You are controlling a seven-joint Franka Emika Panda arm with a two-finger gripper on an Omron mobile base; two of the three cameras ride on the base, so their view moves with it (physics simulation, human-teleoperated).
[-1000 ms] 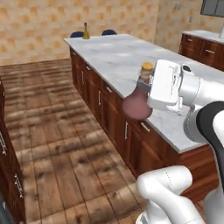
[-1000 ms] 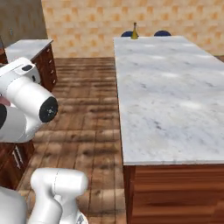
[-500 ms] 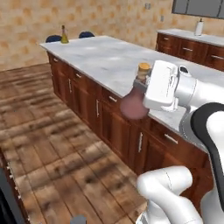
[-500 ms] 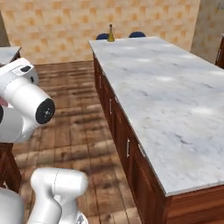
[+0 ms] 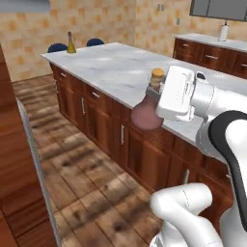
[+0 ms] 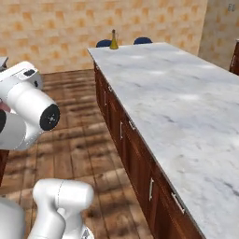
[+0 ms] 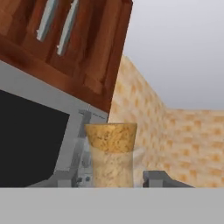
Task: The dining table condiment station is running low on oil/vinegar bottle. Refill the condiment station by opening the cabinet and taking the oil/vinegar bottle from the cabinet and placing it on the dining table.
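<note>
Arm's bent in close with the hand turned sideways, jaws closed on the oil/vinegar bottle (image 5: 147, 110) at its neck — one bottle, held upright off the near edge of the dining counter (image 5: 116, 67). No readable labels. Far end of that counter: one yellow-olive bottle (image 5: 71, 43) — two blue stools (image 5: 57, 48) behind it.

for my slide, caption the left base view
Pincer carrying the oil/vinegar bottle beside the marble dining table.
</note>
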